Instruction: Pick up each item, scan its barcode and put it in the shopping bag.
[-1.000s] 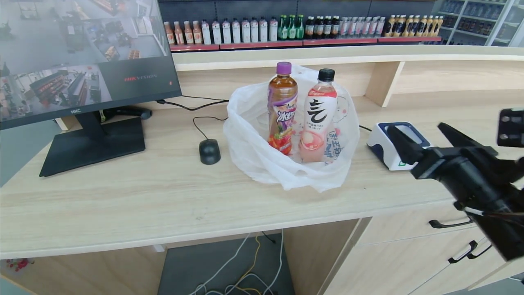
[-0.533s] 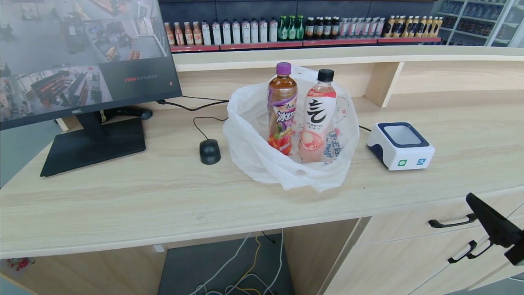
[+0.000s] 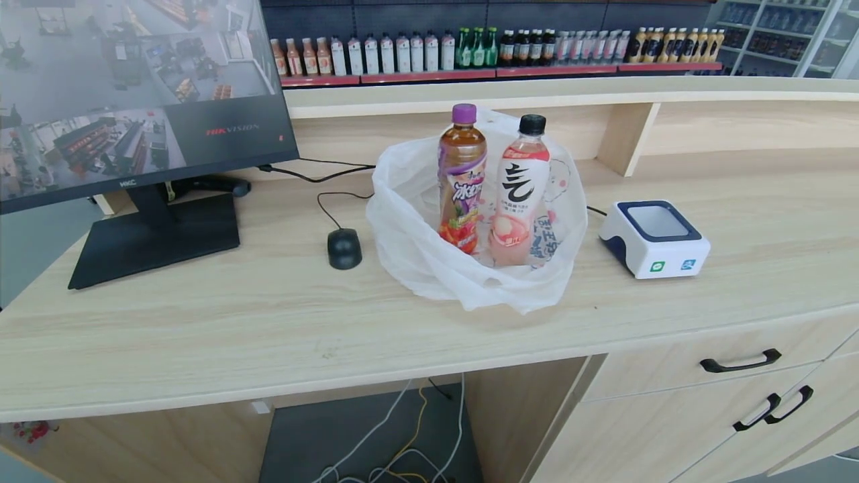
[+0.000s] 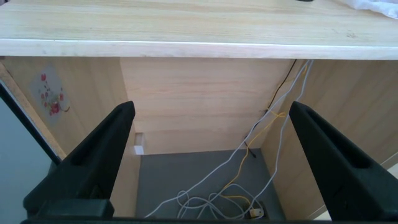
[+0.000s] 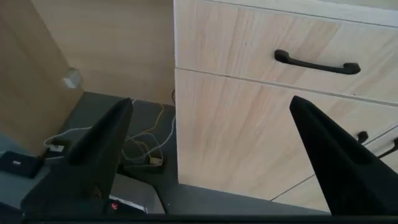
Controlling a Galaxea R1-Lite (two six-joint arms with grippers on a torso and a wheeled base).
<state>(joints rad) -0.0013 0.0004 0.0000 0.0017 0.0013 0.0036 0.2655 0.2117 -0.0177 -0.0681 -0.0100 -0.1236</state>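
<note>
The right gripper [image 5: 208,109] has dropped away from beside the shopping bag [image 3: 429,265], released and empty like the left gripper [image 4: 211,109]. The purple-capped bottle [image 3: 462,178] and black-capped bottle [image 3: 520,191] stand inside the bag, so the task looks finished.

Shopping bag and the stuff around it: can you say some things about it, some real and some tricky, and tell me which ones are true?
1. The purple-capped bottle and the black-capped bottle stand upright in the white shopping bag. True.
2. The scanner is inside the bag. False: the scanner sits on the counter beside the bag.
3. The mouse lies between the monitor and the bag. True.
4. The right gripper is holding a bottle. False: the right gripper is open and empty, facing the drawers.
5. The left gripper is open and empty. True.
</note>
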